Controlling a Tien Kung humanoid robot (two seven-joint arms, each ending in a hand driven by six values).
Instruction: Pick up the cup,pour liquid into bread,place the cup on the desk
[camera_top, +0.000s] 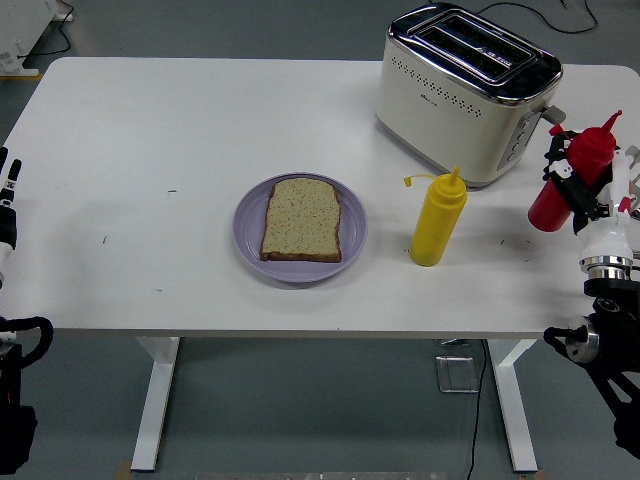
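1. Right now the robot's right hand is gripping the red plastic squeeze bottle, fingers wrapped round its body, just beside the toaster's end and at the table's right edge; I can't tell whether the bottle's base is touching the tabletop.
2. To my eye the set-down is the step in hand, so it is worth keeping the bottle upright, getting the base flat on the surface inboard of the edge, and only then loosening the fingers.
3. Well to that hand's left, the slice of brown bread is lying on the round lilac plate; nearer, a yellow squeeze bottle with a loose cap is standing.
4. Just beside the hand, the cream and chrome two-slot toaster is leaving little spare room.
5. Far across, the left hand is resting at the opposite edge; its fingers I can't judge.
6. Underneath, the white table is standing on white legs over a grey floor, with cables trailing behind.
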